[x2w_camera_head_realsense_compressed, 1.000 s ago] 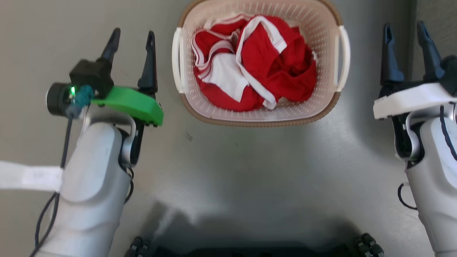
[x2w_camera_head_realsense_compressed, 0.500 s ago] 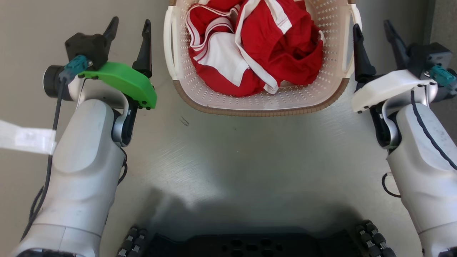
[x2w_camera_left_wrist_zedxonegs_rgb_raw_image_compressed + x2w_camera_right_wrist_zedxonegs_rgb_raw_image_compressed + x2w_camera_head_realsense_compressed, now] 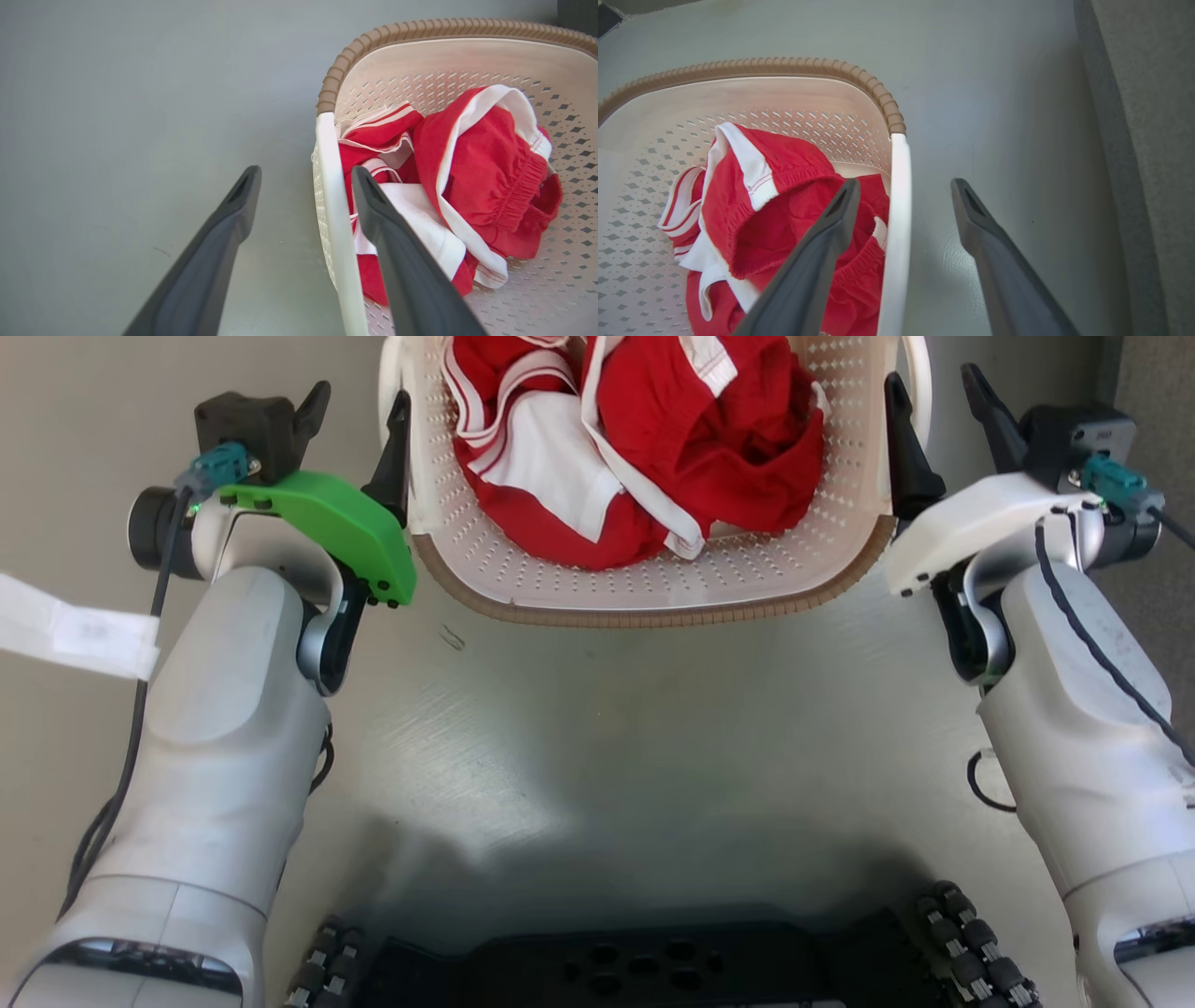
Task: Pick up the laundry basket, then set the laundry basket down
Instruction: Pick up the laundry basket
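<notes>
two basket handles (image 3: 327, 186) straddled, left tool (image 3: 359, 401), right tool (image 3: 934, 381)

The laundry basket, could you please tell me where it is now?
In the head view, the laundry basket sits top centre on the grey floor, between the left claw, which straddles its left handle, and the right claw, straddling its right handle.

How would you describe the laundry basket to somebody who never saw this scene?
On the grey floor before the robot, between the left gripper and the right gripper, stands the laundry basket. It is cream perforated plastic with a brown woven-look rim, and it alone holds red and white clothes.
</notes>
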